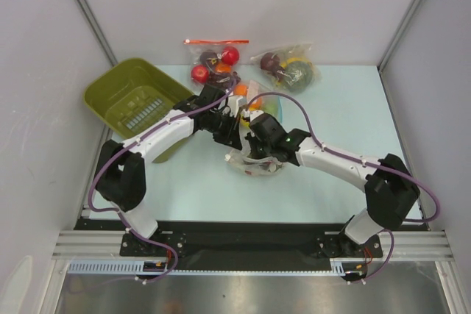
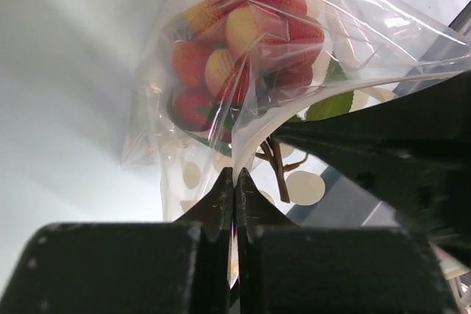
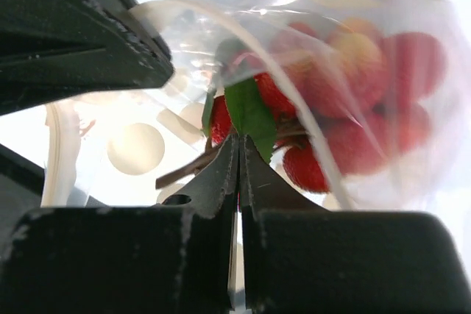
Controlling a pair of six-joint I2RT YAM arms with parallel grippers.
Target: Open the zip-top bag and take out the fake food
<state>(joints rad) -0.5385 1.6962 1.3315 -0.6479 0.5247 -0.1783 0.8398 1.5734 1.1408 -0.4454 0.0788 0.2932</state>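
Note:
The zip-top bag (image 1: 254, 163), clear with whitish spots, lies mid-table between both arms. The fake food, small red pieces with green leaves, shows inside it in the left wrist view (image 2: 250, 42) and the right wrist view (image 3: 353, 108). My left gripper (image 1: 229, 131) is shut on a fold of the bag's plastic (image 2: 221, 108); its tips (image 2: 234, 176) pinch the film. My right gripper (image 1: 255, 146) is shut inside the open mouth of the bag (image 3: 309, 5), tips (image 3: 239, 139) just before a green leaf. The two grippers are close together, facing each other.
A green basket (image 1: 110, 101) stands at the left. A clear bag with a red zip strip (image 1: 215, 60) and a bag of round fruit (image 1: 288, 68) lie at the back. Another bag of round fruit (image 1: 259, 102) lies just behind the grippers.

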